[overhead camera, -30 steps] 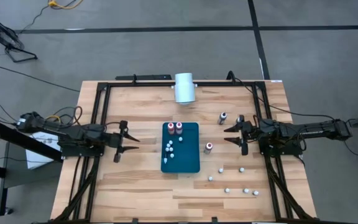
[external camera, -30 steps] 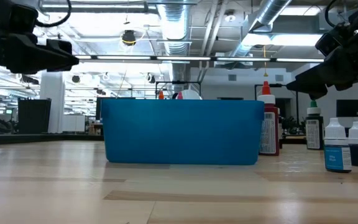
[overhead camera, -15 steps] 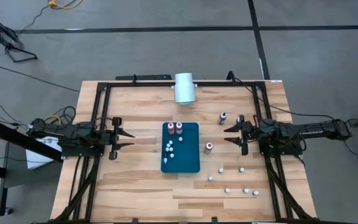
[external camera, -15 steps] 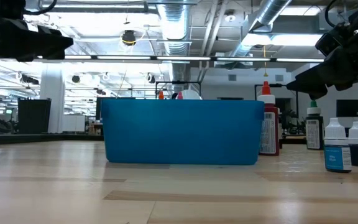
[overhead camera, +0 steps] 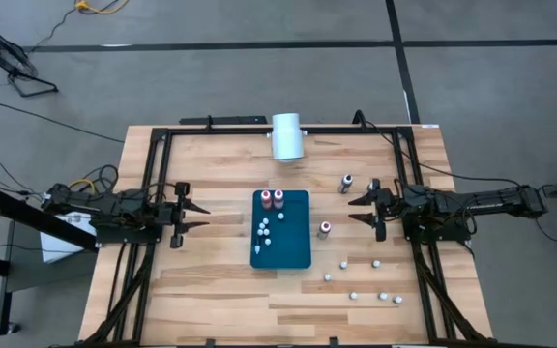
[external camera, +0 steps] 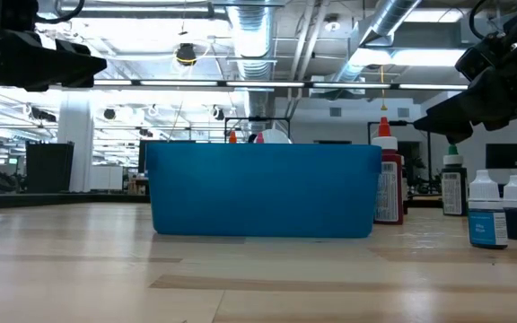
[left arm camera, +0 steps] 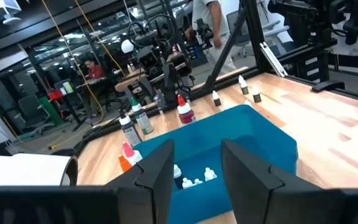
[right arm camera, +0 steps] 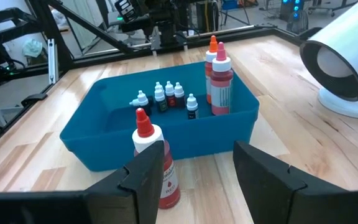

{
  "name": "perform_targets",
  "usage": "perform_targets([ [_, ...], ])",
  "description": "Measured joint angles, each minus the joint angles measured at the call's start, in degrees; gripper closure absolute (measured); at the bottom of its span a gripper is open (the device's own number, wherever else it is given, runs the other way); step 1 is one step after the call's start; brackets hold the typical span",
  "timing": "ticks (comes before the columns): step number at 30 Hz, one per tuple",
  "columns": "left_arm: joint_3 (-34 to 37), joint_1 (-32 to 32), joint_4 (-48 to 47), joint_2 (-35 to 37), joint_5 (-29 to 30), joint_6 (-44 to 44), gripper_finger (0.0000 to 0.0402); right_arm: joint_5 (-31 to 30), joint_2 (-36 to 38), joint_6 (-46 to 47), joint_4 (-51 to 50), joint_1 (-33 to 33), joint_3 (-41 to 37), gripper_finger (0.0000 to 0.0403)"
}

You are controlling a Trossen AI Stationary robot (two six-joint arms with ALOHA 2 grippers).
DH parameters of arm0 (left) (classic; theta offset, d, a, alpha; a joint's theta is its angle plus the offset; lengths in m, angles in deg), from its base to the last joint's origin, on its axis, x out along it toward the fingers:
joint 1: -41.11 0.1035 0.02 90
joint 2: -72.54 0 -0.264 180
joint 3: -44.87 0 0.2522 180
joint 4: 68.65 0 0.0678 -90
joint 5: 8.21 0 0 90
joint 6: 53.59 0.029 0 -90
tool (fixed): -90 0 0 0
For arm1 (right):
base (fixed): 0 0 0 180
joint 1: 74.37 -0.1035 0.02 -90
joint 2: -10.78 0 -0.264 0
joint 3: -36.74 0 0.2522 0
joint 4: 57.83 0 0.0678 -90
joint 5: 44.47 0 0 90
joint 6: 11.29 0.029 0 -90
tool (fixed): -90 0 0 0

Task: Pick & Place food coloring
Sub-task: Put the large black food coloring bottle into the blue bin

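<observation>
The food coloring bottles are split. Two reddish ones [overhead camera: 272, 198] and several tiny white-capped ones [overhead camera: 264, 230] stand in a blue bin [overhead camera: 298, 251]. Another reddish bottle [overhead camera: 325, 229], two dark ones [overhead camera: 347, 183] and several tiny ones [overhead camera: 354, 295] stand on the table to the bin's right. My left gripper [overhead camera: 201, 215] hovers open left of the bin, and the left wrist view shows its fingers apart [left arm camera: 196, 149]. My right gripper [overhead camera: 354, 210] hovers open right of the bin, near the loose reddish bottle [right arm camera: 151, 158], with its fingers apart in the right wrist view [right arm camera: 199, 152].
A large white cylinder [overhead camera: 286, 135] lies near the far edge, behind the bin. Black frame rails [overhead camera: 153, 193] run along both table sides. Bare wood lies left of the bin and along the near edge. In the low view the bin [external camera: 263, 188] hides what stands behind it.
My left gripper has drawn back toward the table's left edge, away from the bin, and then held still. The right arm and all the bottles have stayed where they were.
</observation>
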Motion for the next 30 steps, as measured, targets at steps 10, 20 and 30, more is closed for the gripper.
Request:
perform_targets([
  [10, 0.0, 0.0, 0.0, 0.0, 0.0, -0.6, 0.0278, 0.0, 0.0, 0.0, 0.0, 0.0, 0.0, 0.0219],
  [20, 0.0, 0.0, -0.1, 0.0, 0.0, -0.5, 0.0278, 0.0, 0.0, -0.5, 0.0, 0.0, 0.0, 0.0219],
  [30, 0.0, 0.0, -0.1, 0.0, 0.0, -0.6, 0.0278, 0.2, 0.0, 5.1, 1.6, -0.2, 0.0, 0.0219],
])
